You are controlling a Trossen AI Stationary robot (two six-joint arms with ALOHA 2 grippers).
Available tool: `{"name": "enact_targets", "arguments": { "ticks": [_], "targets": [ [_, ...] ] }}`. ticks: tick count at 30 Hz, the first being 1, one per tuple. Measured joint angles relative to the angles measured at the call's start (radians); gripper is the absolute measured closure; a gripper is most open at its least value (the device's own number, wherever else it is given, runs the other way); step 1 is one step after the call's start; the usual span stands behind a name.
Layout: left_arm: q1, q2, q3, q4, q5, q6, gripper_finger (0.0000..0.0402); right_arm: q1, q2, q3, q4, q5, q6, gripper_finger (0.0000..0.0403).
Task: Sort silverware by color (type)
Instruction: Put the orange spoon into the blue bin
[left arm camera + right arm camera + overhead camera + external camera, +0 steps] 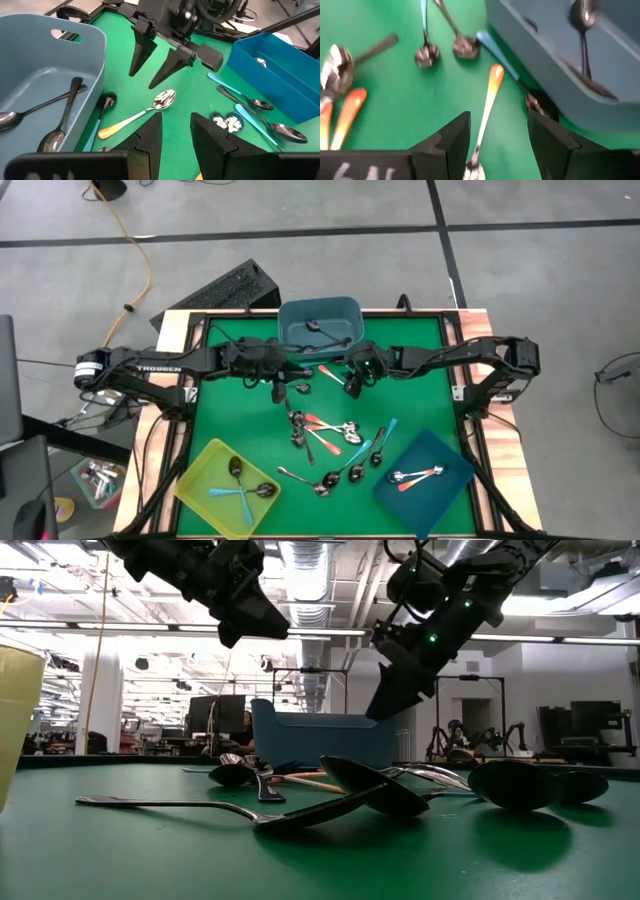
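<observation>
Both grippers hang open above the green mat in front of the grey-blue bin (320,323), which holds two dark metal spoons (60,117). My right gripper (352,387) (497,135) hovers over an orange-handled spoon (489,100) (137,116) lying flat on the mat, its fingers standing either side of the handle without touching. My left gripper (278,390) (176,132) hovers a little to the left, facing that spoon. A pile of mixed spoons (330,442) lies mid-table. The yellow bin (225,485) holds teal-handled spoons. The dark blue bin (425,480) holds an orange-handled one.
A dark spoon bowl (540,102) and a teal handle (495,47) lie against the grey-blue bin's wall. Teal-handled spoons (255,117) lie near the dark blue bin (280,75). Bare mat lies to the left and right of the pile. A black frame edges the table.
</observation>
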State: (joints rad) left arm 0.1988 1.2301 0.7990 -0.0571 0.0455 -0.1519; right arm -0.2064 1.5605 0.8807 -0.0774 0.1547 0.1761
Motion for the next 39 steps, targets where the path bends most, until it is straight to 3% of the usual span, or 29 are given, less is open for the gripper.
{"name": "enact_targets", "arguments": {
  "ticks": [9, 21, 29, 39],
  "targets": [
    [0.061, 0.0, 0.0, -0.008, 0.051, 0.065, 0.0315, -0.012, 0.0, -0.001, -0.029, -0.026, 0.0, 0.0198],
    [0.262, 0.0, 0.0, -0.073, 0.258, 0.204, 0.0315, -0.08, 0.0, -0.001, -0.054, -0.027, 0.007, 0.0198],
    [0.319, -0.001, 0.0, -0.043, 0.205, 0.182, 0.0315, -0.099, 0.0, -0.001, -0.167, -0.031, -0.134, 0.0198],
    [0.371, 0.015, 0.0, -0.011, 0.163, 0.253, 0.0315, -0.131, 0.0, -0.041, -0.218, -0.161, -0.158, 0.0198]
  ]
}}
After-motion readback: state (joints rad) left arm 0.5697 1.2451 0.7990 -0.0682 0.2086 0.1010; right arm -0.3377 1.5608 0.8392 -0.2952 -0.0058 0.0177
